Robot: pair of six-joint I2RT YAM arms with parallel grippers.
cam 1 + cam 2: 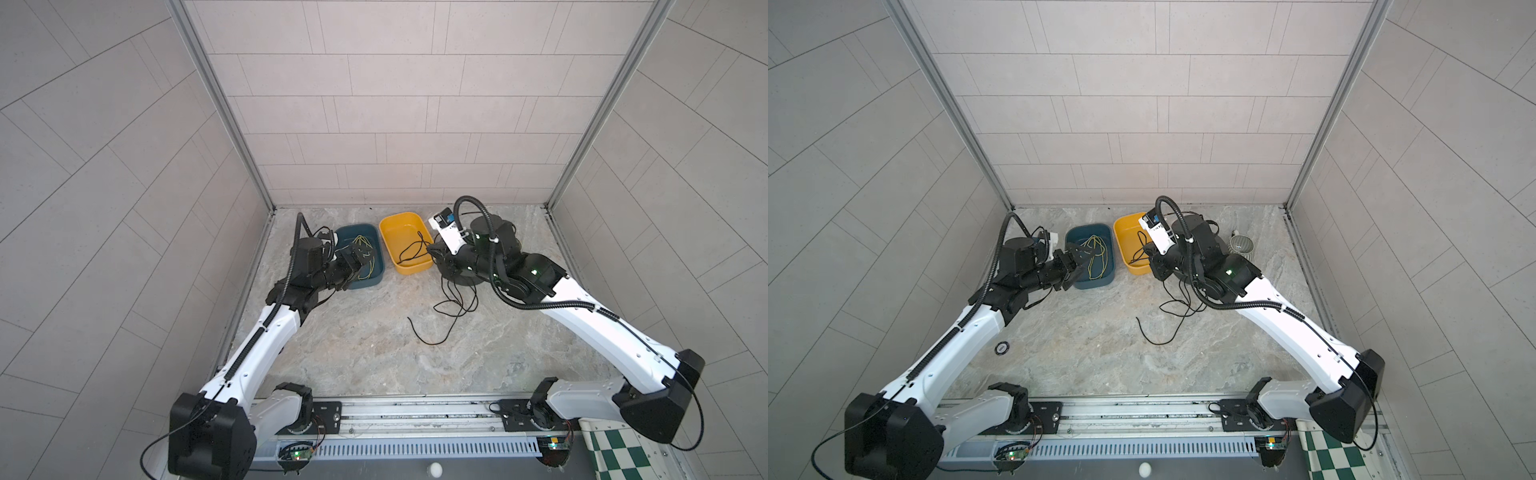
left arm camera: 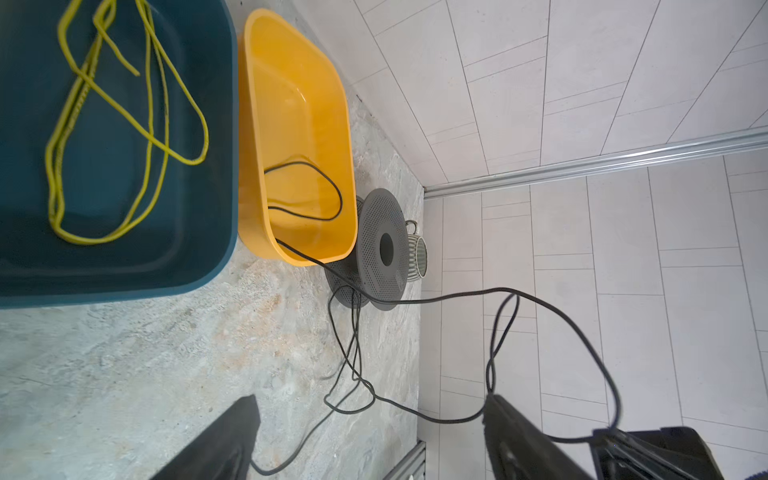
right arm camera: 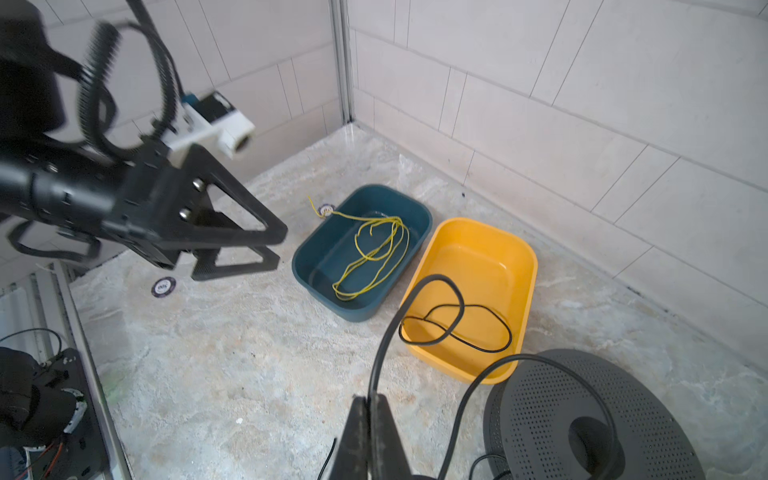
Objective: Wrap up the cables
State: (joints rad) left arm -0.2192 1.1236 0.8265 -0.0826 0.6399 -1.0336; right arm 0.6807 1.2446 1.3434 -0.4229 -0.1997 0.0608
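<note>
Left pincer (image 3: 277, 247): the two fingers are spread wide apart; it is held above the table (image 3: 249, 353), and in both top views its tips are seen over the near left part of the blue tub.
Blue tub (image 3: 328, 253): placed just below and ahead of the left pincer's tips, well apart from the right pincer.
Yellow-green cord (image 2: 85, 240): laid in loose loops on the blue tub's floor, ahead of the left pincer; one end is draped over the tub's left rim.
Yellow tub (image 3: 478, 257): set right beside the blue tub, between the two pincers and just ahead of the right one.
Cable (image 3: 380, 357): one black strand is pinched at the right pincer's tips, from which it rises, passes over the yellow tub's near rim and lies looped on that tub's floor. Further loose loops are spread on the table behind and below the right pincer.
Right pincer (image 3: 370, 399): the fingers are pressed together on the cable, close to the yellow tub's near rim.
Spool (image 3: 561, 395): a grey perforated reel, stood on the table just beside the right pincer; a cable strand is arched over it.
Cup (image 1: 1241, 245): seen beyond the spool, on the far side from the right pincer.
</note>
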